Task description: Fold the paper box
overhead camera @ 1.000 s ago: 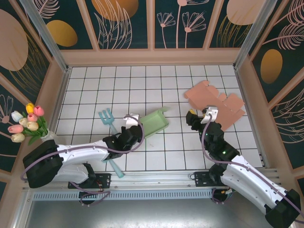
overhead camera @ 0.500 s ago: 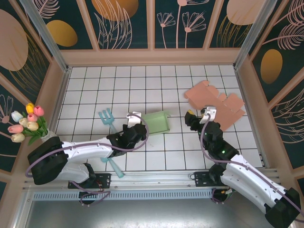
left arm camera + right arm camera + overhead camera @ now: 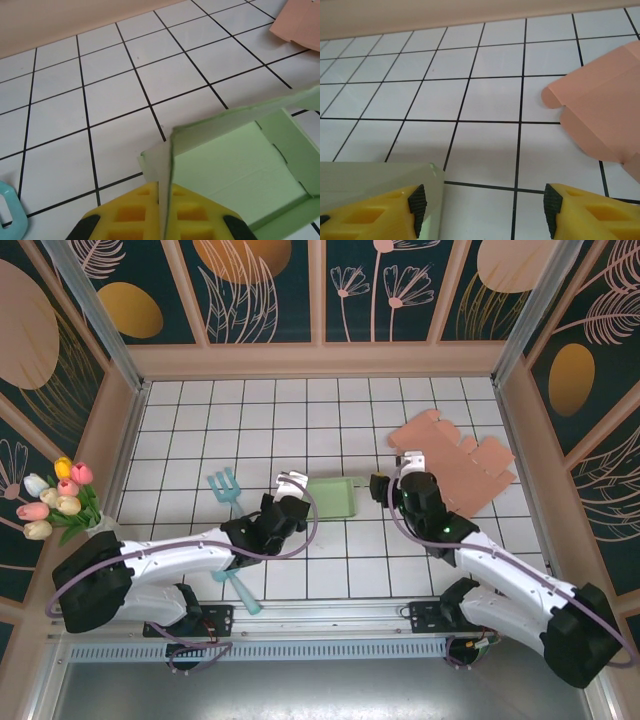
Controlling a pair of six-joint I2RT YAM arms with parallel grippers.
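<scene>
The pale green paper box [image 3: 334, 497] lies mid-table as a shallow open tray. My left gripper [image 3: 298, 490] is at its left edge. In the left wrist view my left gripper [image 3: 165, 194] has its yellow fingers [image 3: 127, 212] shut on the thin upright wall of the green paper box [image 3: 240, 165]. My right gripper [image 3: 384, 487] sits just right of the box. In the right wrist view my right gripper [image 3: 485, 204] is open over bare tile. Its left finger [image 3: 417, 202] only overlaps the green paper box [image 3: 375, 175] in that view.
A flat pink cardboard blank [image 3: 455, 452] lies at the back right; the pink blank [image 3: 605, 110] is close to my right gripper. A teal toy fork [image 3: 228, 490] and a teal handle [image 3: 243, 592] lie left of the box. Tulips in a vase [image 3: 60, 502] stand by the left wall.
The left gripper closed fully on the box's wall, and the box swung round to sit squarer. The right arm moved left, away from the pink blank, up to the box's right side.
</scene>
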